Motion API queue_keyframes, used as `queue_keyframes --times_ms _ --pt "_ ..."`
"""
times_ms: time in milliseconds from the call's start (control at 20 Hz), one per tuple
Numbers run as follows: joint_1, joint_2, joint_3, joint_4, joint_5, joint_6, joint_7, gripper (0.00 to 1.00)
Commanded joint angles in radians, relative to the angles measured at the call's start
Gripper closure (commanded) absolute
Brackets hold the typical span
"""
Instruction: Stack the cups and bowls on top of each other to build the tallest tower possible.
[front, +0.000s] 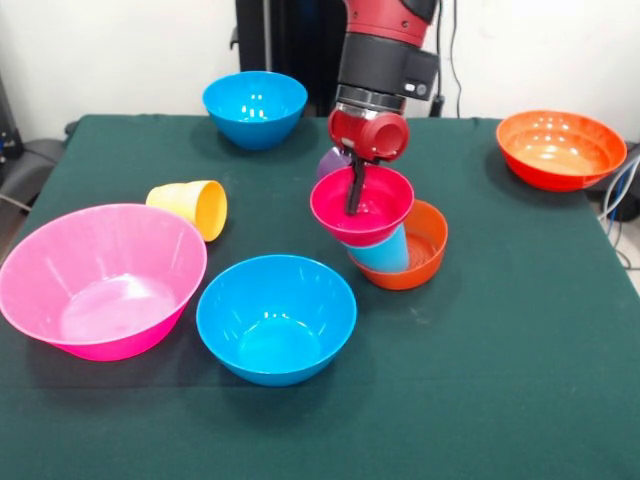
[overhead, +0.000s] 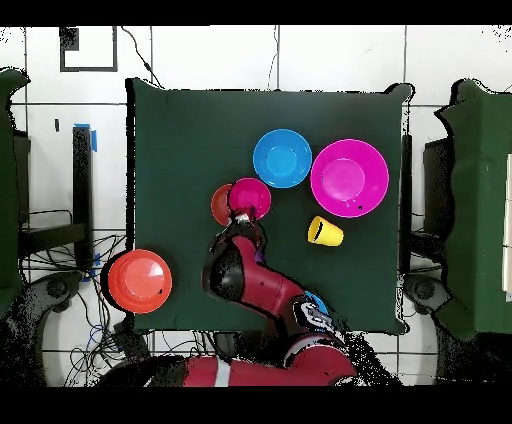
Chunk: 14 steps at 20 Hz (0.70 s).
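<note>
The tower stands mid-table: the small orange-red bowl (front: 422, 250) (overhead: 219, 206) holds the light blue cup (front: 386, 254), which leans, and the small magenta bowl (front: 368, 210) (overhead: 249, 197) sits tilted on top. My gripper (front: 353, 196) (overhead: 246, 224) comes down from above, shut on the magenta bowl's far wall, with one dark finger inside it. The purple cup (front: 330, 160) peeks out just behind. The yellow cup (front: 192, 207) (overhead: 323, 232) lies on its side.
A big pink bowl (front: 100, 280) (overhead: 349, 178) and a blue bowl (front: 275, 318) (overhead: 281, 158) stand at the near side in the front view. A second blue bowl (front: 255, 108) is at the far edge, and a wide orange bowl (front: 560, 148) (overhead: 139, 281) at the far right corner.
</note>
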Motion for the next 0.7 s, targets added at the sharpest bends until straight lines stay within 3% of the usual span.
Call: queue_keyframes --times_ms 50,700 --pt "-0.023 0.069 0.187 -0.017 -0.055 0.047 0.216 1.0" --pt "-0.009 0.041 0.204 0.018 0.02 0.075 0.233 1.0"
